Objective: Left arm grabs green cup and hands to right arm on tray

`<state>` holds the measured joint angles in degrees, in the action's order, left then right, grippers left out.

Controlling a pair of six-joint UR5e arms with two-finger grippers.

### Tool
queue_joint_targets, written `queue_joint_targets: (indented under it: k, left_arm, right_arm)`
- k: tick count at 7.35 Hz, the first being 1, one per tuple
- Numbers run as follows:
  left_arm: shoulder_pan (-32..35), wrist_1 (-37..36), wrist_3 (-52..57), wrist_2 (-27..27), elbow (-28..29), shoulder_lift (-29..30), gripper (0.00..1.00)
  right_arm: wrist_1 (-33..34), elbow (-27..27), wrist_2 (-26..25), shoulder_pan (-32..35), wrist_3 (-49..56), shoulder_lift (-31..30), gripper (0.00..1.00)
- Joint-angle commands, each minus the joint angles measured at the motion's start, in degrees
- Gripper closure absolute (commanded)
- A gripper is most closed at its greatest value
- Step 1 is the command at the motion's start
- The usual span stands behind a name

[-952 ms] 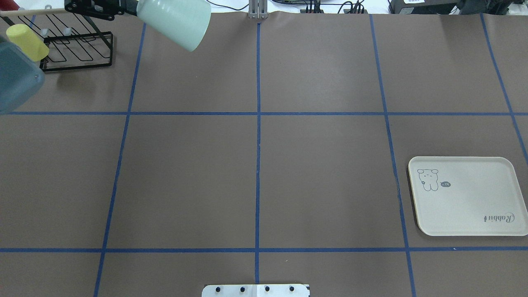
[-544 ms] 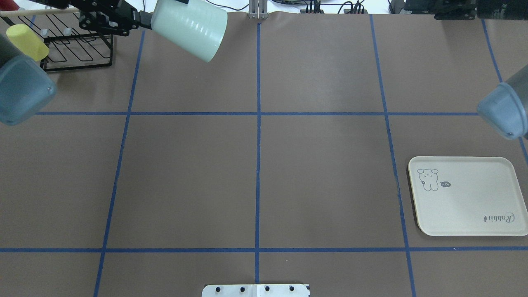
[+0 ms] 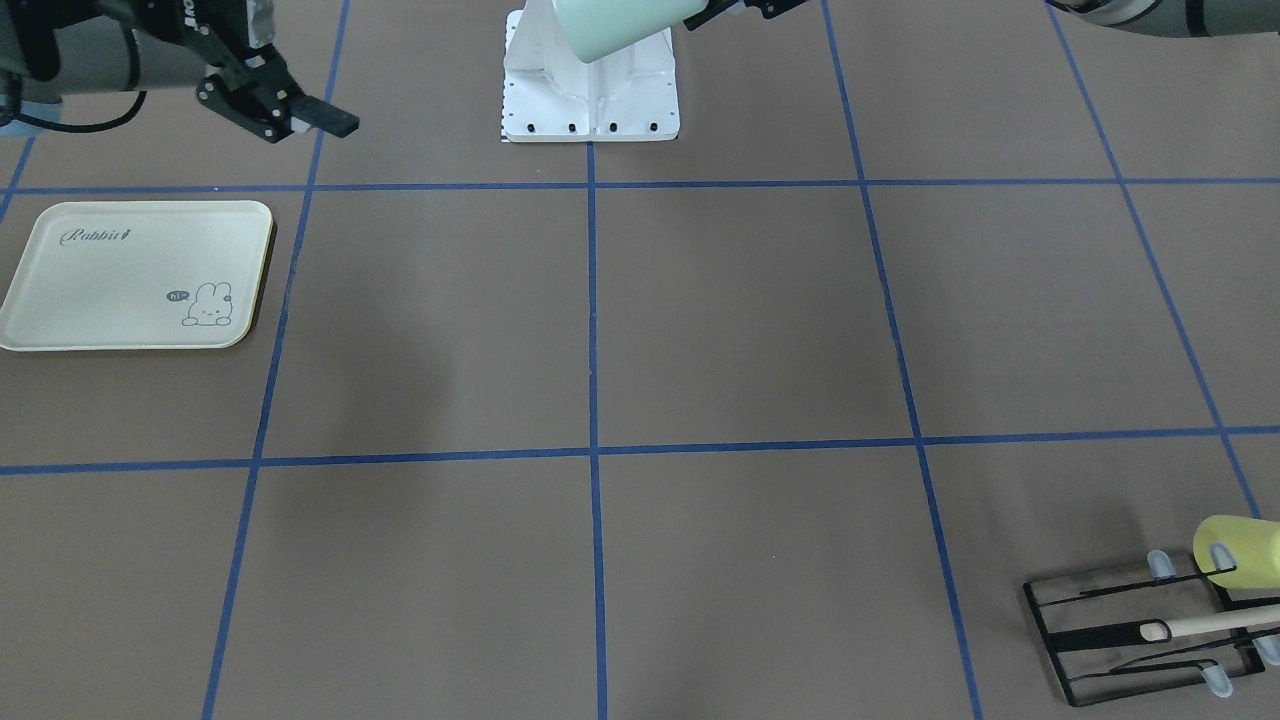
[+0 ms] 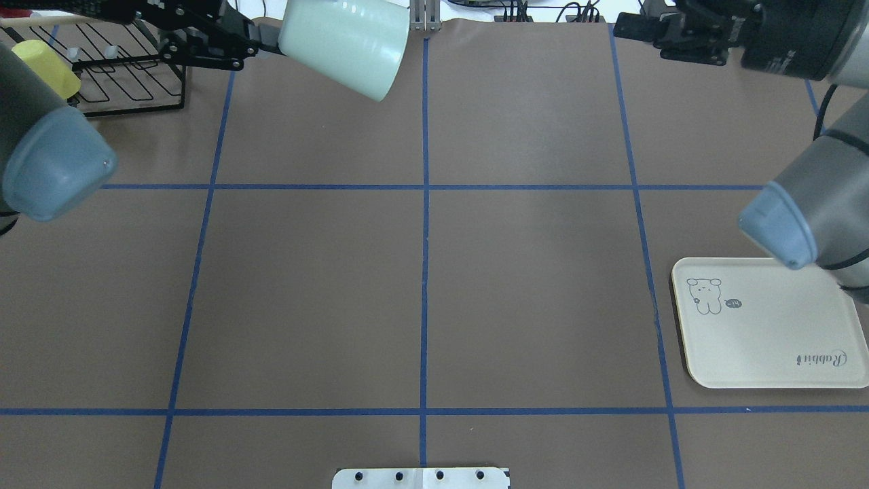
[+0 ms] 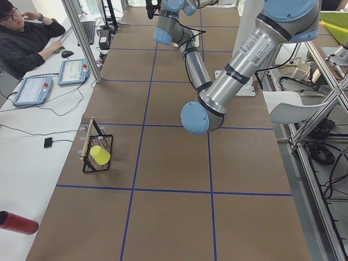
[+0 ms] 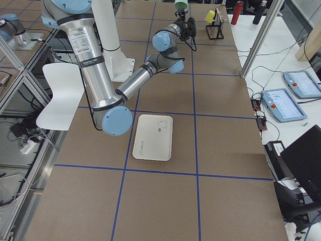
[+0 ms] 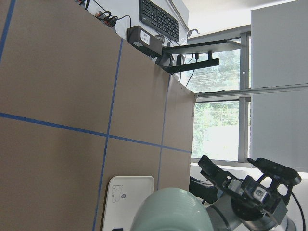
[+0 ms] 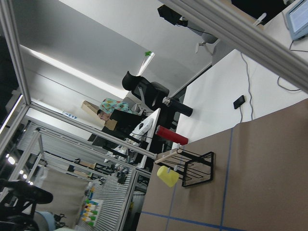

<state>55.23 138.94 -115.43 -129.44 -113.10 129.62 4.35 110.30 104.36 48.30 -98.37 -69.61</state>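
the left hand has the green cup pinched at one end, its fingers closed on it. the cup sticks out sideways past the fingertips, tilted, with its free end dipping toward the worktop. it hangs in the air well above the brown surface. in the overhead view it sits over the far edge, just on the left arm's side of the centre blue line. the left wrist camera sees the cup's pale green body bulging up at the bottom of its picture, right in front of the hand.

across from it the right hand is held up in the air too, fingers spread apart and gripping nothing. it points toward the cup, and the left wrist camera shows its two black fingers splayed wide. the two hands are well apart, and the cup touches only the left one.

the tray lies flat on the worktop on the right arm's side, near the robot, well away from the cup. the right arm's wrist hangs above its far corner.

off at the far corner on the left arm's side stands a black wire rack, with a yellow cup on it.
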Motion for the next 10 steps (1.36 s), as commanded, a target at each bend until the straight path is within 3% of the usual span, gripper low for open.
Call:
queue_joint_targets:
  k: [1,3,6,10]
  left_arm:
    - [-1.78,2.03,-4.44,1.73,-0.19,0.37,0.91]
    - [-2.49,2.04,-5.15,2.17,-0.1,0.28,0.91]
    - [-5.73,2.04,-5.16,2.09,-0.01,0.19,0.91]
    - [-6.63,2.04,-5.24,2.09,-0.1,0.28,0.91]
  right_arm:
    - [-8.1,0.0,-7.56,-7.4,-0.68,0.0,0.01]
    - [-12.96,0.35,-10.74,-11.28,-1.12,0.0,0.01]
    - [-13.06,0.36,-15.14,-13.75,-2.09,2.55,0.01]
    - [-12.97,0.27,-16.29,-14.11,-2.09,3.34,0.02]
